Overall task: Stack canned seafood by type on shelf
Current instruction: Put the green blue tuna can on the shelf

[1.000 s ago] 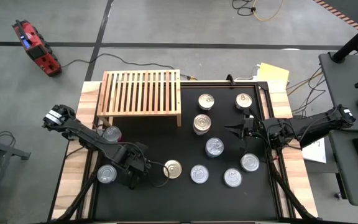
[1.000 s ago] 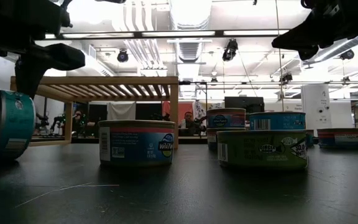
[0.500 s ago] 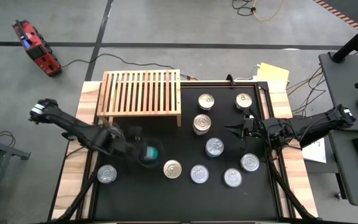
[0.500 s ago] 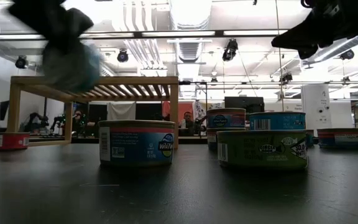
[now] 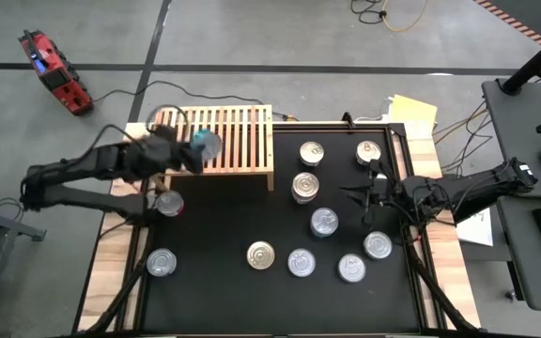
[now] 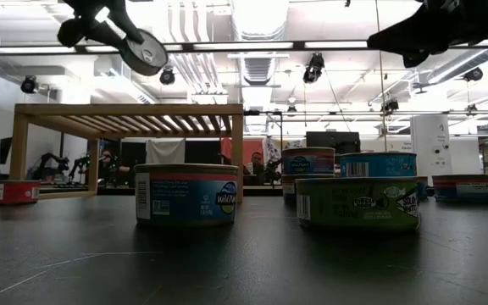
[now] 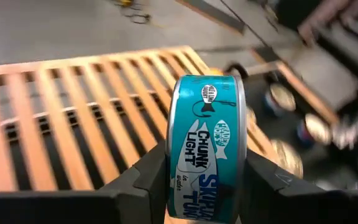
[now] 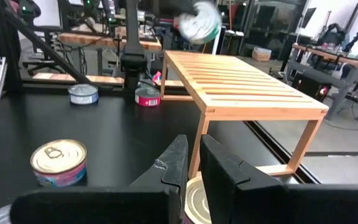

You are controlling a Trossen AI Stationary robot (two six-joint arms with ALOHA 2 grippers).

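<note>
My left gripper [image 5: 195, 150] is shut on a teal-labelled can [image 7: 207, 146] of seafood and holds it over the middle of the shelf [image 5: 228, 127], a low light-wood slatted rack at the mat's far left. From table height the can [image 6: 142, 51] shows high above the shelf top [image 6: 130, 110]. Several more cans rest on their bottoms on the black mat, among them a stack of two [image 5: 305, 187] and a gold-lidded one [image 5: 261, 254]. My right gripper [image 5: 350, 195] hovers shut above the mat's right side, holding nothing. My left gripper pinches the can between its two fingers [image 7: 151, 177], one on each flat end [image 7: 174, 158]. It comes from the table's left, slanting a little downward. The can stands on edge with its labelled wall showing, lifted clear above the shelf's slats.
Two cans [image 5: 169, 202] [image 5: 162, 262] sit at the mat's left, below my left arm. Others [image 5: 311, 153] [image 5: 368, 152] [image 5: 324, 222] [image 5: 378, 245] [image 5: 351, 268] [image 5: 301, 263] spread over the right half. Bare mat lies in front of the shelf.
My left gripper has carried the teal can up from the mat's near left, toward the far edge, until it is over the shelf. The wrist has rolled on the way, and the can stays held on edge. My right gripper has kept its place.
</note>
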